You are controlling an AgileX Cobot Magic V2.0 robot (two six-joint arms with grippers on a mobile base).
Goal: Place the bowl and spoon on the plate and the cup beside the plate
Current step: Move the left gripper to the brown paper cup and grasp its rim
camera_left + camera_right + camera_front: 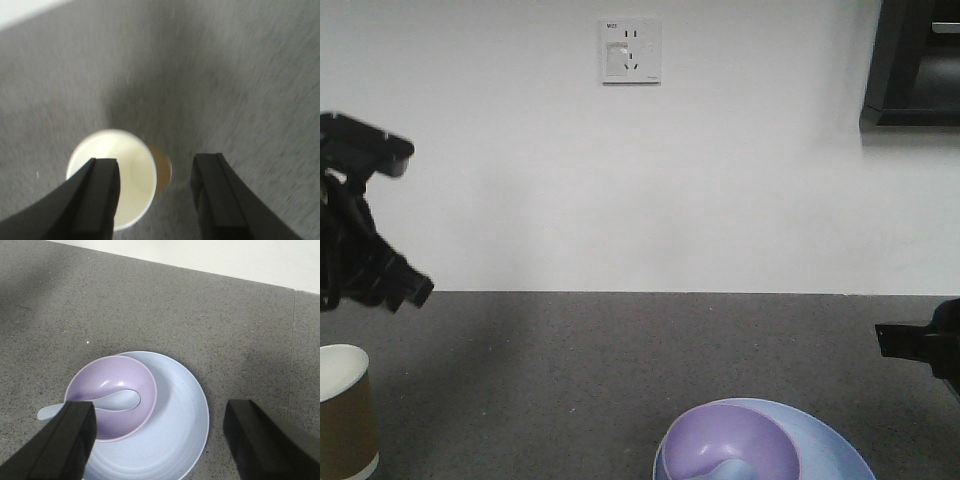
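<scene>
— How far along is it looking?
— The bowl (pixel 110 397) is sitting on the plate (pixel 175 415), with the spoon (pixel 117 401) lying in it. The right gripper (pixel 160 407) is hanging wide open, empty.
— And the cup (pixel 135 170)?
— It is standing on the surface (pixel 150 305), apart from the plate. The left gripper (pixel 155 162) is hovering over it, spread wide and holding nothing. Bringing it closer seems left.

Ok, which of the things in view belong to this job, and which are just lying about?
Job: small lavender-purple plastic bowl; pale blue plastic spoon in it; wide light blue round plate beneath; brown paper cup.
Not the job: white wall socket; dark wall-mounted fixture; grey speckled countertop.
</scene>
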